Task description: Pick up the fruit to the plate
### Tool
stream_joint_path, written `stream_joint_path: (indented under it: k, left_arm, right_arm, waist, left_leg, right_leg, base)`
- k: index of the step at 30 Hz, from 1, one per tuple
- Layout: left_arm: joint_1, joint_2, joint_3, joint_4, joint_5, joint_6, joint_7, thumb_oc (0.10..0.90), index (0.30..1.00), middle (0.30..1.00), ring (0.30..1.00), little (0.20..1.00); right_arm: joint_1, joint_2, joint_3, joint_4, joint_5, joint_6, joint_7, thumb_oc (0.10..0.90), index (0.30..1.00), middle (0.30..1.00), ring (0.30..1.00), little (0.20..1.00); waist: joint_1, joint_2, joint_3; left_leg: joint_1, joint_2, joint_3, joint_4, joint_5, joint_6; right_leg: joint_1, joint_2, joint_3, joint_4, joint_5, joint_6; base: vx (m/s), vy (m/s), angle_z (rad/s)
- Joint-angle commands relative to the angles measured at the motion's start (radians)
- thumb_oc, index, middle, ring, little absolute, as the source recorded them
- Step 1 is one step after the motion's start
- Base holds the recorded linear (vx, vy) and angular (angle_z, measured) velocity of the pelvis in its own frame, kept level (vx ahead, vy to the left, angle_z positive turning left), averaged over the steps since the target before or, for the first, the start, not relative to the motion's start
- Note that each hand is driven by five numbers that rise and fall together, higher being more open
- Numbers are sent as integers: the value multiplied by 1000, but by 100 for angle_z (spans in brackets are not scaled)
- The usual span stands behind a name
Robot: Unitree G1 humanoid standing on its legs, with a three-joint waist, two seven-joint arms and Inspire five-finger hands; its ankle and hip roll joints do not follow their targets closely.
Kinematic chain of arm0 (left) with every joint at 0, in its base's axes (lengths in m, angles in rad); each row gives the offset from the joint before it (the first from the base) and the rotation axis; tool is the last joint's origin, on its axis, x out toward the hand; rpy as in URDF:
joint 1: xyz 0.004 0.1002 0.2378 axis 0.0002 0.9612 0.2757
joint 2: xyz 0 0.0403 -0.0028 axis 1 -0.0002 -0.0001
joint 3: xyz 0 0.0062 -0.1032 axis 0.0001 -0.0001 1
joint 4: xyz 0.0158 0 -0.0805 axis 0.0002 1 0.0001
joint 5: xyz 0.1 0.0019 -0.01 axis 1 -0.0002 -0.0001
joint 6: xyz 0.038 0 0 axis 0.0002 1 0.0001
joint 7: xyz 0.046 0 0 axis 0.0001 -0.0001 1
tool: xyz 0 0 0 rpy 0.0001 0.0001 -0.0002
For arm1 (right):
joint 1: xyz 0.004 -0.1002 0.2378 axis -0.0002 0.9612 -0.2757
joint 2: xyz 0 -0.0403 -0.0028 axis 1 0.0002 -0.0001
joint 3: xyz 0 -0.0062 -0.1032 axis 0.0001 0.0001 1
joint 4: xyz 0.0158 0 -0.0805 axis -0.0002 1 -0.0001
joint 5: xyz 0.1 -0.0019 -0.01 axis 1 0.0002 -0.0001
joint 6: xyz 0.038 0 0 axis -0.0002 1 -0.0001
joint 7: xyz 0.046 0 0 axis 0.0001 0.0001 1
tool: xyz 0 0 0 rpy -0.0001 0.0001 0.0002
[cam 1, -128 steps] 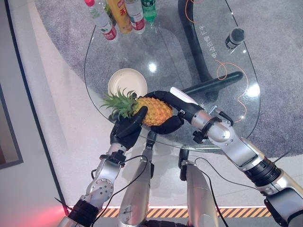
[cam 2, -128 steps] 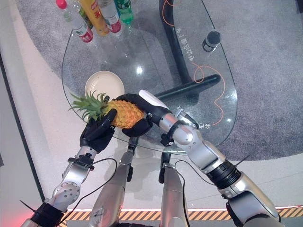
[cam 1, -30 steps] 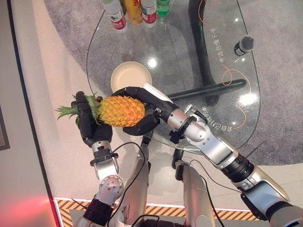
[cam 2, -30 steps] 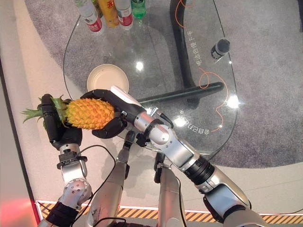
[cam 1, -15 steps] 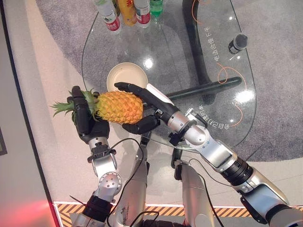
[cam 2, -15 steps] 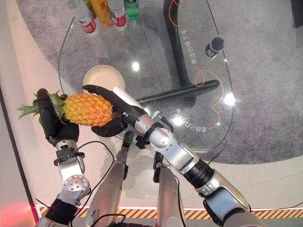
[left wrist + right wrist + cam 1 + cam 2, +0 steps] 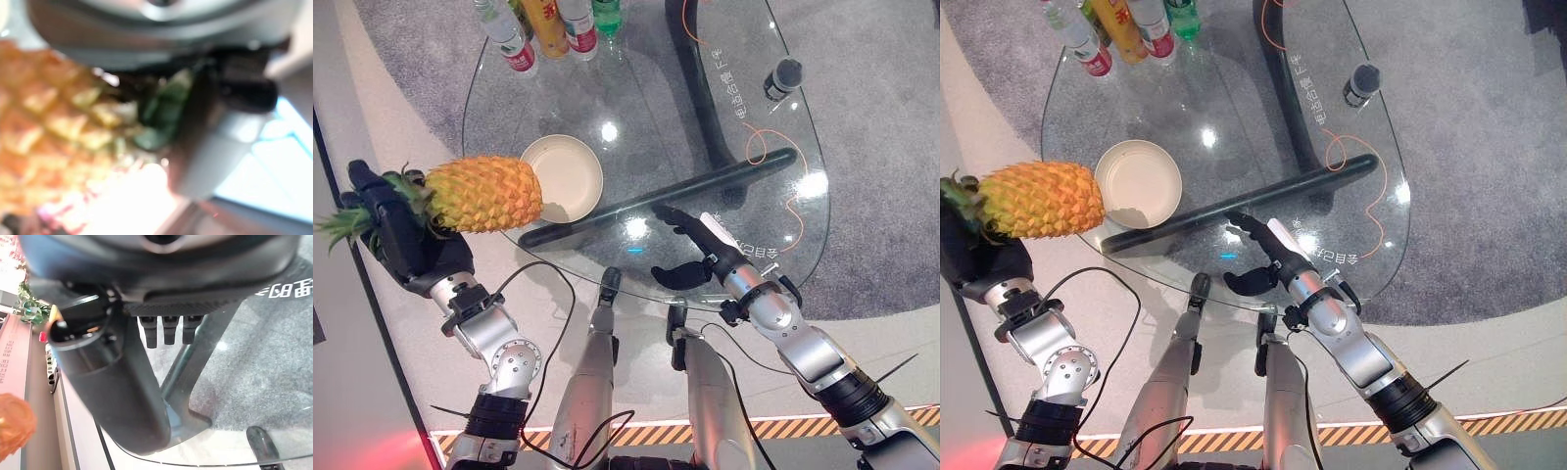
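Observation:
The pineapple (image 7: 484, 193) hangs in the air just left of the glass table's edge, lying sideways with its body towards the plate. My left hand (image 7: 401, 245) is shut on its leafy crown end (image 7: 159, 115), and its scaly skin (image 7: 44, 132) shows close up in the left wrist view. An empty cream plate (image 7: 566, 176) sits on the table right beside the fruit's rounded end. My right hand (image 7: 700, 245) hovers open over the table's near edge, well right of the plate, with nothing in it; its fingers (image 7: 166, 330) are held straight.
The glass table (image 7: 646, 117) carries several bottles (image 7: 548, 24) at its far left edge and a small dark jar and an orange line on the glass at the right. A dark table leg (image 7: 656, 201) shows beneath the glass. Grey carpet lies beyond.
My right hand has let go of the pineapple and drawn back to the right over the table. The left hand alone now holds the fruit, further left and higher.

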Motion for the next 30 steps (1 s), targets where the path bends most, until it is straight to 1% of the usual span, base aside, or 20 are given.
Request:
stream_joint_path:
  k: [1, 4, 7, 10, 14, 16, 21, 26, 27, 30]
  left_arm:
    - [-94, 73, 48, -76, 390, -93, 165, 100, 300, 300, 300, 200]
    - [-121, 90, 55, -45, 557, -99, 304, 100, 300, 300, 300, 200]
    - [-162, 105, 51, -20, 689, -84, 420, 100, 300, 300, 300, 200]
    - [-201, 111, 45, 6, 786, -61, 505, 100, 300, 300, 300, 200]
    - [-241, 114, 36, 56, 891, -48, 611, 100, 300, 300, 300, 200]
    - [-269, 119, 30, 93, 957, -33, 685, 100, 300, 300, 300, 200]
    - [-321, 124, 26, 178, 1047, -15, 773, 100, 300, 300, 300, 200]
    - [-364, 138, 20, 248, 1122, 1, 853, 100, 300, 300, 300, 200]
    - [-369, 143, 18, 266, 1138, 7, 869, 100, 300, 300, 300, 200]
    - [-411, 162, 10, 312, 1193, 32, 912, 100, 300, 300, 300, 200]
  right_arm:
    - [-69, 24, -12, -78, 9, -48, 13, 800, 900, 900, 900, 900]
    - [-71, 15, -1, -62, 17, -31, 22, 800, 900, 900, 900, 900]
    - [-82, 5, 10, -44, 27, -21, 26, 800, 900, 900, 900, 900]
    - [-96, 0, 19, -31, 32, -12, 29, 800, 900, 900, 900, 900]
    - [-118, 1, 34, -14, 39, -5, 39, 800, 900, 900, 900, 900]
    - [-133, 4, 45, -6, 45, 7, 40, 800, 900, 900, 900, 900]
    - [-158, 5, 61, 14, 55, 26, 45, 800, 900, 900, 900, 900]
    - [-179, 2, 73, 42, 57, 28, 50, 800, 900, 900, 900, 900]
    - [-180, 0, 78, 43, 60, 31, 50, 800, 900, 900, 900, 900]
    - [-205, -10, 83, 44, 67, 44, 55, 800, 900, 900, 900, 900]
  waist:
    - [-19, -11, -23]
    - [-27, -5, -23]
    - [-36, -2, -23]
    - [-45, 1, -23]
    - [-54, 3, -23]
    - [-60, 4, -23]
    - [-71, 2, -23]
    - [-78, 3, -23]
    - [-79, 3, -23]
    - [-86, 1, -23]
  left_leg:
    - [21, -103, 42, 144, -184, 73]
    - [12, -103, 50, 150, -182, 69]
    - [-3, -100, 60, 158, -179, 64]
    - [-18, -98, 67, 162, -176, 60]
    - [-39, -97, 75, 171, -174, 57]
    - [-53, -96, 81, 177, -173, 55]
    - [-83, -92, 92, 188, -173, 51]
    - [-113, -91, 99, 197, -171, 48]
    - [-111, -90, 101, 201, -180, 48]
    - [-146, -88, 107, 204, -170, 43]
  right_leg:
    - [34, 25, -32, -182, 127, 52]
    - [23, 27, -25, -176, 125, 50]
    - [8, 27, -19, -169, 124, 48]
    - [-8, 28, -12, -166, 124, 48]
    - [-31, 31, -3, -161, 126, 47]
    - [-45, 32, 2, -159, 128, 47]
    - [-77, 33, 8, -152, 132, 45]
    - [-111, 36, 9, -144, 135, 44]
    - [-111, 38, 8, -138, 126, 44]
    - [-146, 39, 6, -138, 137, 41]
  base:
    - [6, 47, -8]
    - [8, 60, -7]
    - [4, 56, -9]
    - [3, 58, -2]
    - [5, 57, -7]
    - [4, 63, -12]
    - [4, 60, -2]
    - [3, 63, -2]
    - [7, 56, -6]
    - [-21, 87, -6]
